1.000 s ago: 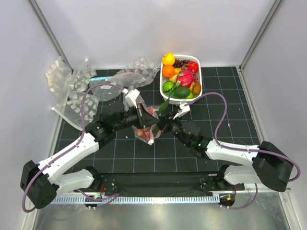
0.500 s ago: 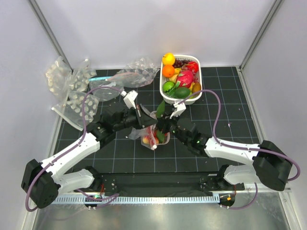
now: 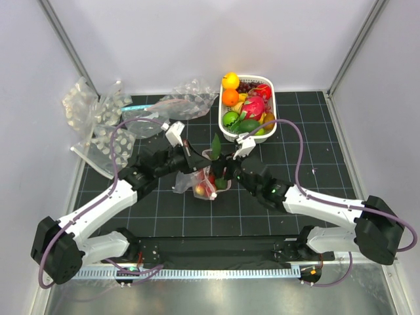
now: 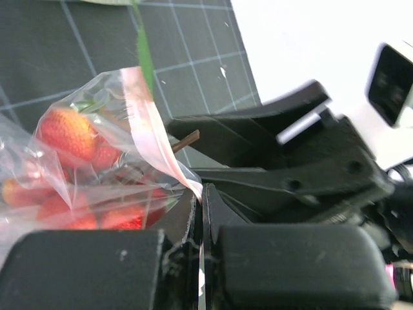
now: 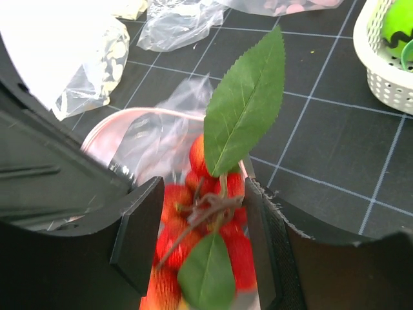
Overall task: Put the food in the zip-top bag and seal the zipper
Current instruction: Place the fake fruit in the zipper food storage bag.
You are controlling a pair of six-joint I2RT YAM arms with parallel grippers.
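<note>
The zip-top bag [image 3: 190, 180] hangs open at mid table, its pinkish zipper [image 4: 145, 106] along the mouth. My left gripper [image 3: 194, 164] is shut on the bag's mouth edge by the zipper, which shows in the left wrist view [image 4: 201, 194]. The bunch of red strawberries [image 5: 216, 226] with a long green leaf [image 5: 248, 97] sits in the bag's mouth, also seen from above [image 3: 209, 186]. My right gripper [image 5: 203, 223] is open, one finger on each side of the bunch, just above the bag [image 3: 220, 176]. The pink dragon fruit [image 3: 254, 105] lies in the white basket [image 3: 272, 92].
The basket at the back also holds orange, yellow and green round fruits and dark grapes. Several clear bags [image 3: 98, 118] with pale round spots lie at the back left, another crumpled one [image 3: 187, 98] beside the basket. The two arms cross close together at mid table.
The strawberry bunch has gone lower into the bag's mouth. My left gripper has pulled the bag edge a little left. My right gripper has stayed over the bag.
</note>
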